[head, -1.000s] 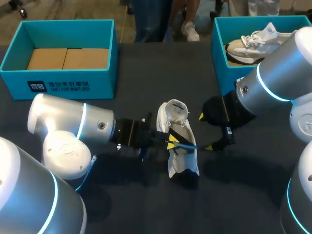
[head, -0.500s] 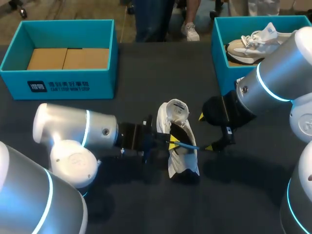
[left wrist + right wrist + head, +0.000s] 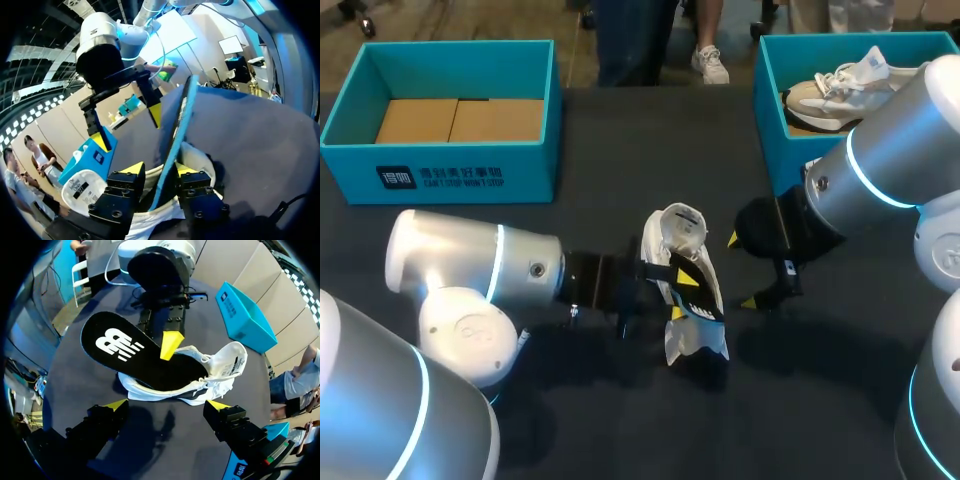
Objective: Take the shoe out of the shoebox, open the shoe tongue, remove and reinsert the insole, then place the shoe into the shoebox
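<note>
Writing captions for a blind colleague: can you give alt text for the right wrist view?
The left tool holds a black insole angled out of a white shoe lying on the dark table. The right tool sits open short of the shoe, with a teal shoebox beyond.

shoe (image 3: 682, 228) white | insole (image 3: 131, 356) black, white logo | shoebox (image 3: 535, 168) teal

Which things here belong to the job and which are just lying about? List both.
Job:
shoe
insole, gripped by the left end effector
right end effector, open
empty shoebox

Probably lying about:
second shoebox
other shoe inside it
</note>
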`<state>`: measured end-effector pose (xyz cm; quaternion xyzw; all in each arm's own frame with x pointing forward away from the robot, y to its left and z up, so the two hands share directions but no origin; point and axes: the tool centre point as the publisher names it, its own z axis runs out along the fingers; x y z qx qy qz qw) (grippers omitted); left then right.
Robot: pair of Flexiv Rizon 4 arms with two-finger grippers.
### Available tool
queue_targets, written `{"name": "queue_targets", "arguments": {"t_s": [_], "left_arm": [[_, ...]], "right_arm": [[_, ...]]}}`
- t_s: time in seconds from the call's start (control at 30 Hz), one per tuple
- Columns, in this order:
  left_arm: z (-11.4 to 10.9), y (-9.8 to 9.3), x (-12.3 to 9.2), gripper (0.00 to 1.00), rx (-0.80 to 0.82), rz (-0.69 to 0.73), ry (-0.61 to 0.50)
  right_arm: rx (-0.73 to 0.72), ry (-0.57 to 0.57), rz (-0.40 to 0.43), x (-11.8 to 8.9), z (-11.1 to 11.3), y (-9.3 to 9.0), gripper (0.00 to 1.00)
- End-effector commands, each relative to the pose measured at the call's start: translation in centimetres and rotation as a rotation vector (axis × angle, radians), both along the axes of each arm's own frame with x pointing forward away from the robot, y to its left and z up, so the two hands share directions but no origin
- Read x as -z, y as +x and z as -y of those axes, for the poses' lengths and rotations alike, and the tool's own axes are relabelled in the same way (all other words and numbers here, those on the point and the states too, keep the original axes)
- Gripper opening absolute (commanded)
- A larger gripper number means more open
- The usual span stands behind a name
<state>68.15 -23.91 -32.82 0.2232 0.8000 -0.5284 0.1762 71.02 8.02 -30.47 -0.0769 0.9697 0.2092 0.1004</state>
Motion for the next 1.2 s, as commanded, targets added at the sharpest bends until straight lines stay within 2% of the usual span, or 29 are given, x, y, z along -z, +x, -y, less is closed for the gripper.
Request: {"name": "queue_targets", "arguments": {"t_s": [0.03,0.33,0.77,0.97,1.2], "left_arm": [[0.1,-0.2,0.5,0.00,0.009,-0.010,0.006],[1.0,0.4,2.1,0.00,-0.008,-0.012,-0.017],[-0.3,2.1,3.7,0.00,-0.074,0.015,-0.026],[0.0,1.1,2.8,0.00,-0.051,0.050,-0.063],[-0.1,1.0,1.5,0.00,-0.069,0.083,-0.122]], "right_arm": [[-0.001,0.002,0.002,0.1,0.0,-0.1,1.00],[-0.001,0.002,0.002,0.1,0.0,-0.1,1.00],[-0.001,0.002,0.002,0.1,0.0,-0.1,1.00],[-0.001,0.002,0.002,0.1,0.0,-0.1,1.00],[-0.001,0.002,0.002,0.1,0.0,-0.1,1.00]]}}
